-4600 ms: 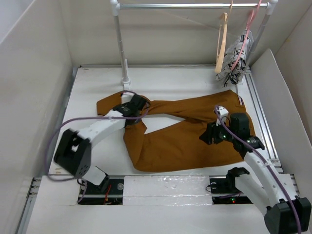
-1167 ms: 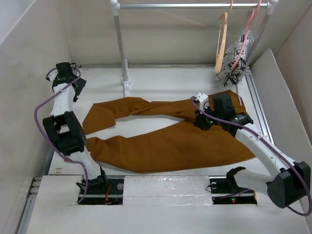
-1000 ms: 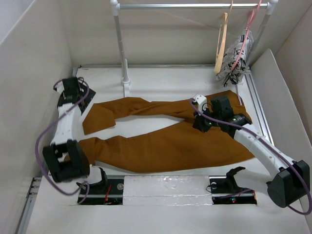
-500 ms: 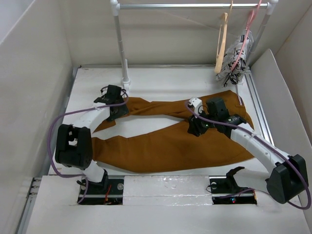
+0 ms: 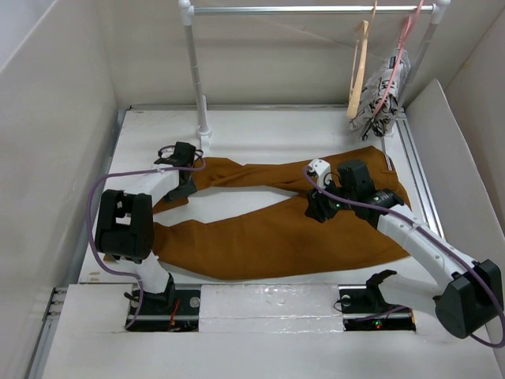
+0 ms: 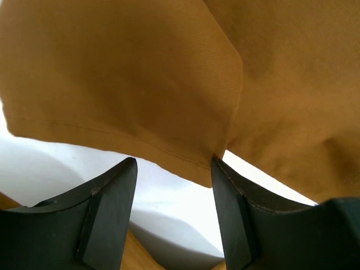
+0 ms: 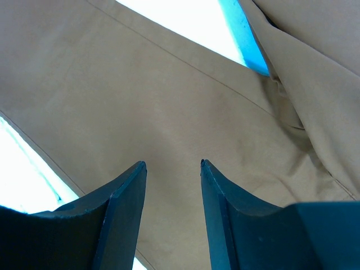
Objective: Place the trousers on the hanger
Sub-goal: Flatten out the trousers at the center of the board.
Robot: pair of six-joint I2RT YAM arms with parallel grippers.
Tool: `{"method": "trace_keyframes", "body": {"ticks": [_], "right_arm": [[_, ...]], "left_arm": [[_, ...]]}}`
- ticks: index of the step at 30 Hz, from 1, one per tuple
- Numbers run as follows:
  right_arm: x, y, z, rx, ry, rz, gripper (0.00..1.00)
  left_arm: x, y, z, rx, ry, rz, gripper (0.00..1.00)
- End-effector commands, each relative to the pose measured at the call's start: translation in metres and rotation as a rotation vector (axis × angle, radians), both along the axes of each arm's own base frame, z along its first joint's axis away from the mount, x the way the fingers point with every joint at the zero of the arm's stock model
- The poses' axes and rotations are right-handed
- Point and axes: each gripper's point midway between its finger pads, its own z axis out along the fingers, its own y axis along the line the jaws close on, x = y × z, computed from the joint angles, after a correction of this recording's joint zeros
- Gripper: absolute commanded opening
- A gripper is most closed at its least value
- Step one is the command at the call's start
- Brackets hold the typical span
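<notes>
Your trousers point(image 5: 276, 229) lie flat on the surface point(image 5: 316, 130), legs toward 9 o'clock, with the hanger point(image 5: 360, 71) on the rail point(image 5: 300, 9) at 1 o'clock. Your left gripper point(image 6: 174, 163) sits open at a leg hem, likely to pinch it. Your right gripper point(image 7: 173, 164) hovers open and empty over mid-cloth.

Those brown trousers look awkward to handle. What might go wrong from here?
The left tool sits open just at a hem edge of the trousers, so it may pinch too little and slip. The right tool is open over flat fabric and might close on nothing. The hanger hangs close beside a patterned cloth, which could snag.
</notes>
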Motion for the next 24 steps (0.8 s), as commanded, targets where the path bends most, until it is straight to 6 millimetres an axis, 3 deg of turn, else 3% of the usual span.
{"method": "trace_keyframes", "body": {"ticks": [1, 7, 9, 10, 12, 14, 16, 18, 19, 21, 22, 24], "right_arm": [[0.007, 0.006, 0.024, 0.045, -0.068, 0.006, 0.49], [0.003, 0.003, 0.019, 0.042, -0.062, 0.0, 0.49], [0.001, 0.003, 0.016, 0.049, -0.055, 0.002, 0.49], [0.0, 0.004, 0.015, 0.051, -0.051, 0.003, 0.49], [-0.003, 0.006, 0.015, 0.051, -0.049, 0.013, 0.49], [-0.003, 0.005, 0.018, 0.051, -0.056, 0.01, 0.49], [-0.003, 0.004, 0.02, 0.052, -0.063, 0.01, 0.49], [-0.005, 0.004, 0.021, 0.053, -0.059, 0.016, 0.49], [-0.006, 0.005, 0.022, 0.055, -0.06, 0.021, 0.49], [-0.008, 0.004, 0.021, 0.05, -0.054, 0.033, 0.49], [-0.01, 0.004, 0.021, 0.048, -0.053, 0.036, 0.49], [-0.012, 0.003, 0.02, 0.041, -0.054, 0.045, 0.49]], "left_arm": [[0.002, -0.011, -0.001, -0.021, -0.008, -0.057, 0.51], [-0.004, -0.011, -0.014, -0.014, 0.044, -0.082, 0.48], [-0.008, -0.006, -0.023, 0.016, 0.079, -0.072, 0.42], [-0.009, -0.004, -0.025, 0.025, 0.091, -0.068, 0.24], [-0.011, 0.001, -0.026, 0.058, 0.106, -0.05, 0.04], [-0.012, 0.006, -0.014, 0.081, 0.096, -0.031, 0.0], [-0.002, 0.013, 0.012, 0.12, 0.033, -0.002, 0.0], [0.012, 0.026, 0.07, 0.149, -0.103, 0.049, 0.0], [0.016, 0.032, 0.089, 0.149, -0.148, 0.072, 0.0], [0.026, 0.041, 0.156, 0.099, -0.323, 0.109, 0.0], [0.027, 0.054, 0.175, 0.079, -0.374, 0.149, 0.0], [0.029, 0.058, 0.226, 0.014, -0.515, 0.171, 0.0]]}}
